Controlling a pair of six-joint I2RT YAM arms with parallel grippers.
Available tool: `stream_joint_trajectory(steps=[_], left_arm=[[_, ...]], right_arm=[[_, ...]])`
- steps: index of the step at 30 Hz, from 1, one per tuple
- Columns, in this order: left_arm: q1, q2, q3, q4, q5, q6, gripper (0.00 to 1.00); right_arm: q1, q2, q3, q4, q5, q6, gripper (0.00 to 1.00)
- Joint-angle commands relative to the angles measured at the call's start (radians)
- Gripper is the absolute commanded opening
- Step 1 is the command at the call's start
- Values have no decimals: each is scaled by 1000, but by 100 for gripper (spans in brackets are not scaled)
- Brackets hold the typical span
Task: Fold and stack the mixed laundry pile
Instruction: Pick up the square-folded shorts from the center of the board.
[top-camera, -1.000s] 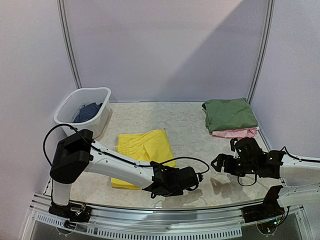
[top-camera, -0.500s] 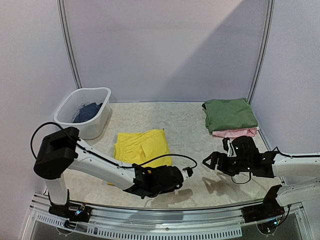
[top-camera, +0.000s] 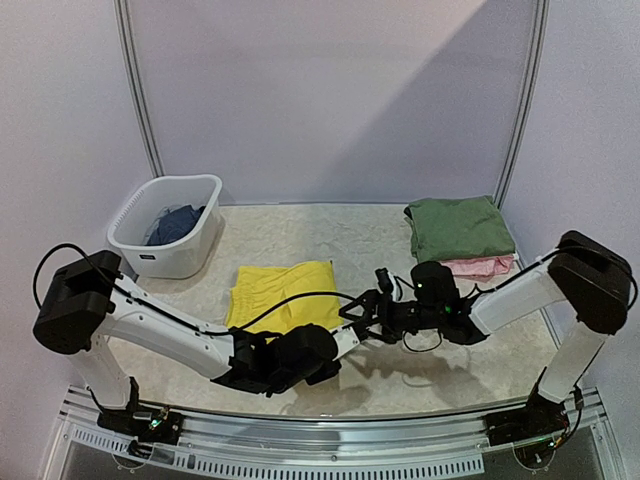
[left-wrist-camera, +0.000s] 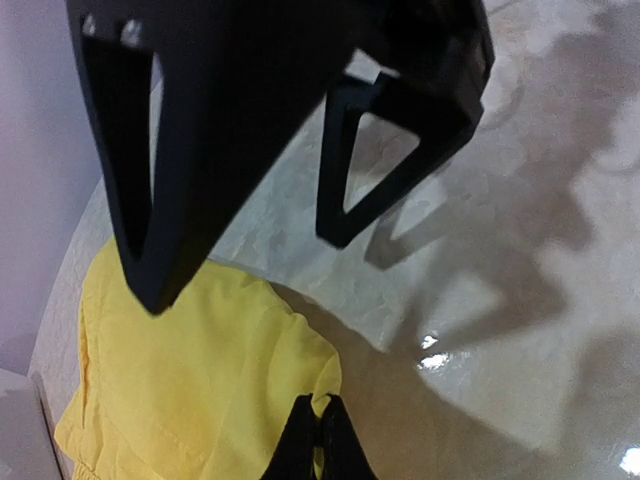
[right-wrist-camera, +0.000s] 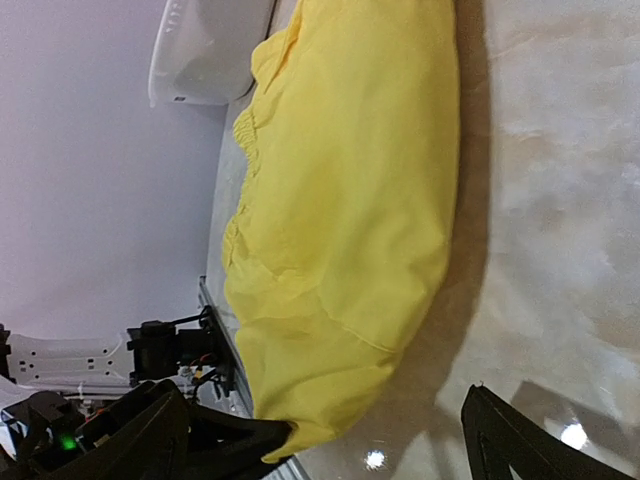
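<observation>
Showing, left wrist view: left tool (left-wrist-camera: 240, 270) closed, fingers together, a corner of the yellow shorts between them; the rest just below it on the glossy marbled surface (left-wrist-camera: 500, 300). Right wrist view: right tool (right-wrist-camera: 320, 410) spread and empty, shorts directly ahead, basket (right-wrist-camera: 205, 50) beyond. Top view: green top (top-camera: 458, 228) over pink garment (top-camera: 475, 266), stacked behind the right tool; blue garment (top-camera: 178, 222) in the basket; pale walls enclose the surface. Shorts probably light, limp and prone to sliding; best pinched at the near corners.

Top camera is looking down over the whole table (top-camera: 380, 240). Both wrist cameras are skimming low and close, sharing the shorts (left-wrist-camera: 190, 390).
</observation>
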Motion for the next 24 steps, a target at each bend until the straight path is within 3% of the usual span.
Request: stream_joint_trajectory(steps=[1, 7, 15, 24], left_arm=[[-1, -46, -22, 47, 13, -21, 0], [-18, -105, -47, 43, 24, -15, 0], [-46, -162, -68, 31, 35, -9, 0], [-66, -157, -58, 23, 41, -12, 0]], right_arm=[[16, 168, 55, 303, -119, 137, 95], [20, 337, 119, 415, -173, 229, 92], [20, 397, 183, 383, -203, 227, 91], [20, 439, 226, 384, -220, 231, 75]])
